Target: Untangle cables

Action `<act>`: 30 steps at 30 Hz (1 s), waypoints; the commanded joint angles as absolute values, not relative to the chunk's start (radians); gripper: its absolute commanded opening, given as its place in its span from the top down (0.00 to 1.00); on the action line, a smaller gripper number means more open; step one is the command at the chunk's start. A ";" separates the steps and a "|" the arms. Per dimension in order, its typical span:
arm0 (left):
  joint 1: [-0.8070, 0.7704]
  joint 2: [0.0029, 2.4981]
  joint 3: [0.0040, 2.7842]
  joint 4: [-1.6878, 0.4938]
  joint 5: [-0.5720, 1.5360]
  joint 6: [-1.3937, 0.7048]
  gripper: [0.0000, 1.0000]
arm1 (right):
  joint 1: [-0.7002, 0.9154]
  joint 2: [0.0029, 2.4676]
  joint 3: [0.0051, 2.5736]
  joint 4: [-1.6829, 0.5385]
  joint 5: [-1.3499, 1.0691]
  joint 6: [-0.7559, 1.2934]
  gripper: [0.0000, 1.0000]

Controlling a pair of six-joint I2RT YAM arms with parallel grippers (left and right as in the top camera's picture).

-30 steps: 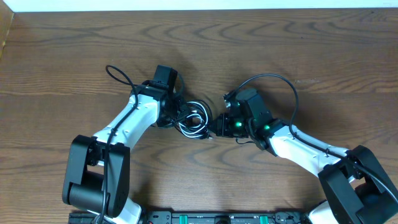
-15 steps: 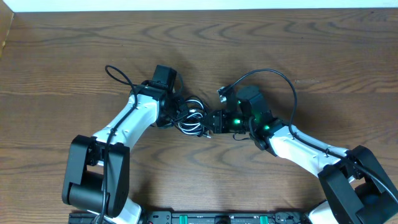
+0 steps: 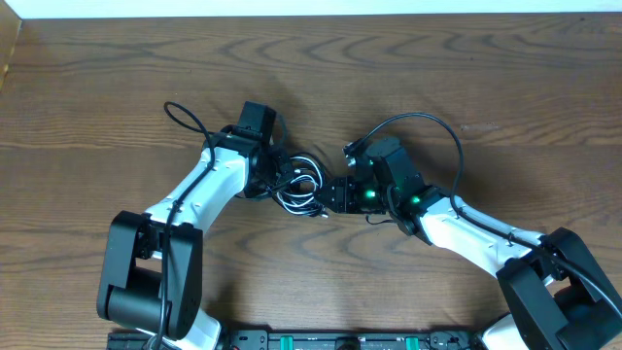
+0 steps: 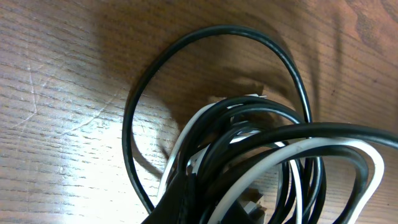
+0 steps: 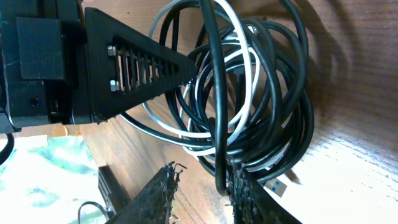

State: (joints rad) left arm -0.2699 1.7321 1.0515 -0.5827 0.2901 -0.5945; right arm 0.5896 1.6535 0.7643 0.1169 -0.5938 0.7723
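Brown wood-grain tabletop [image 3: 437,68] fills the overhead view. At its centre the thin black rubber cable [image 5: 298,112] and the thin white cable [image 5: 245,59] lie wound together in one coiled bundle [image 3: 301,187]. The left gripper [image 3: 280,181], at the bundle's left edge, has its jaws clamped on the loops. The right gripper [image 5: 202,177], low in its own view, has its jaws apart with one black loop passing loosely between them. Neither cable looks freed, so I judge that nearly all the untangling remains.
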 commanded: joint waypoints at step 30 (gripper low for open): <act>-0.265 1.739 1.045 -0.585 0.288 -0.585 0.92 | 0.650 1.638 0.771 0.242 -0.537 0.769 0.95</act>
